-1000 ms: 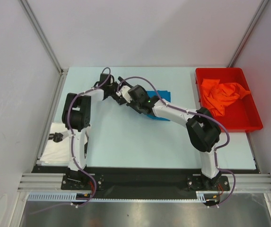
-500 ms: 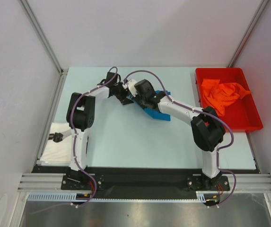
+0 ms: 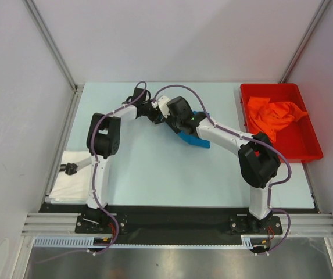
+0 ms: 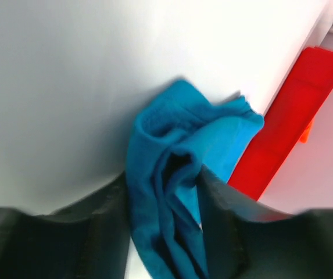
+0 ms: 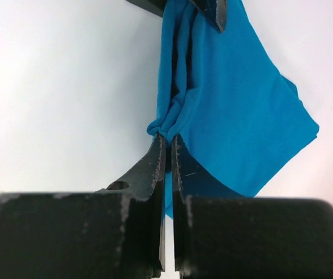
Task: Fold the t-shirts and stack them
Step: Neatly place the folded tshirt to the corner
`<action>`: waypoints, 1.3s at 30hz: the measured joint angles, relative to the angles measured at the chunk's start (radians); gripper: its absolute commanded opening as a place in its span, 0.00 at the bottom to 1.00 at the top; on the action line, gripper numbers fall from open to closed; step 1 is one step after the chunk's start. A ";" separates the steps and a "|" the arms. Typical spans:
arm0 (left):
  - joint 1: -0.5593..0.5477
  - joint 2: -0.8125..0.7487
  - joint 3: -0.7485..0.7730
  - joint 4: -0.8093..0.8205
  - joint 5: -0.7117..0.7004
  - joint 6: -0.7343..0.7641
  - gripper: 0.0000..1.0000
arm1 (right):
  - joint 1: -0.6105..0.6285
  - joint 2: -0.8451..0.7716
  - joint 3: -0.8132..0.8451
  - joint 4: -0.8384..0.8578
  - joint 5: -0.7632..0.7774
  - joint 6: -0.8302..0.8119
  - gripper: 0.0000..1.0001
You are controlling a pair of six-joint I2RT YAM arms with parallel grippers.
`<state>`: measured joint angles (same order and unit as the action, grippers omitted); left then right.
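Observation:
The blue t-shirt hangs bunched between both grippers over the middle of the table, its lower part draping to the right. My right gripper is shut on a gathered edge of the blue t-shirt. My left gripper is closing around a thick fold of the same shirt. In the top view the two grippers meet close together. The orange t-shirt lies crumpled in the red bin. The white t-shirt lies at the table's left edge.
The red bin stands at the back right of the table and also shows in the left wrist view. The left arm's fingertip shows at the top of the right wrist view. White walls enclose the table on three sides.
My left gripper has moved down beside the right gripper and is closing its jaws onto the blue t-shirt. The right gripper has shifted slightly back, still gripping the cloth.

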<state>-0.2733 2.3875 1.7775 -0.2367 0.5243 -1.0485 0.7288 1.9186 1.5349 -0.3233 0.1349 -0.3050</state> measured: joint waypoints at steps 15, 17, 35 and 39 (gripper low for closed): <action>-0.012 -0.158 -0.092 -0.148 -0.231 0.166 0.00 | -0.048 -0.233 -0.051 -0.214 0.062 0.287 0.68; -0.011 -0.243 -0.131 -0.188 -0.299 0.186 0.00 | -0.051 -0.340 -0.103 -0.259 0.070 0.330 0.69; 0.023 -0.671 -0.352 -0.500 -0.745 0.182 0.00 | 0.084 -0.931 -0.497 -0.504 0.111 0.599 0.71; 0.085 -0.688 -0.352 -0.592 -0.820 0.158 0.00 | 0.090 -0.961 -0.497 -0.528 0.121 0.605 0.71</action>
<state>-0.1879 1.6997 1.4250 -0.8291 -0.2955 -0.8906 0.8185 0.9577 1.0378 -0.8509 0.2558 0.3004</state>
